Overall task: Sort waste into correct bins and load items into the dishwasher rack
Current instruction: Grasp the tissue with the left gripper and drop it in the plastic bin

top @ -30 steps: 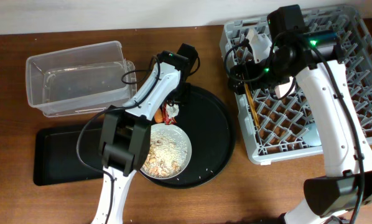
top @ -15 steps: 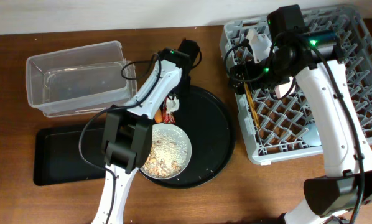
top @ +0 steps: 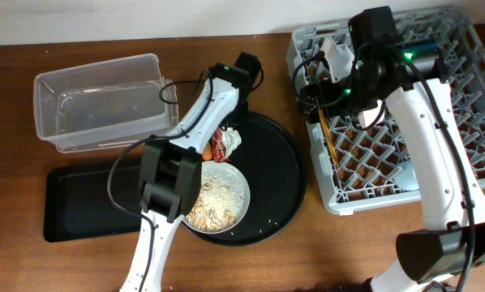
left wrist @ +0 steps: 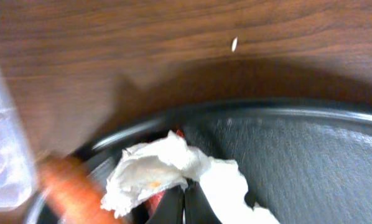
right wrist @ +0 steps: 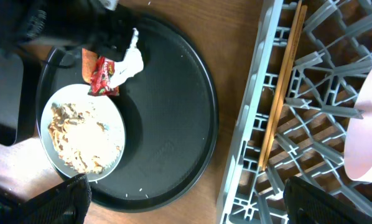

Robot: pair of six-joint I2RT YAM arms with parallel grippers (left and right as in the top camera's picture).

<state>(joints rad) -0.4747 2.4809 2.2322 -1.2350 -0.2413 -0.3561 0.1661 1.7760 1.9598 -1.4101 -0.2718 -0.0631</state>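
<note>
In the left wrist view my left gripper (left wrist: 185, 202) is shut, its dark fingers pinching the edge of the crumpled white tissue (left wrist: 155, 171). The orange carrot (left wrist: 68, 186) lies just left of it, and a bit of the red wrapper (left wrist: 153, 200) shows under the tissue. From overhead the tissue (top: 232, 139), wrapper (top: 218, 147) and carrot (top: 206, 151) lie by the white plate (top: 238, 185) of beige scraps (top: 212, 199). My right gripper (right wrist: 186, 186) is wide open with nothing in it, over the left edge of the grey rack (top: 437, 122), where the chopsticks (right wrist: 279, 93) lie.
The plate and waste rest on a large round black tray (top: 275, 162). The clear tub (top: 96, 109) stands at the back left, the shallow black rectangular tray (top: 76, 203) in front of it. A white rounded item (right wrist: 367, 134) sits in the rack to the right.
My left gripper has closed from open onto the tissue, which has shifted slightly to the right. The right arm has stayed still over the rack.
</note>
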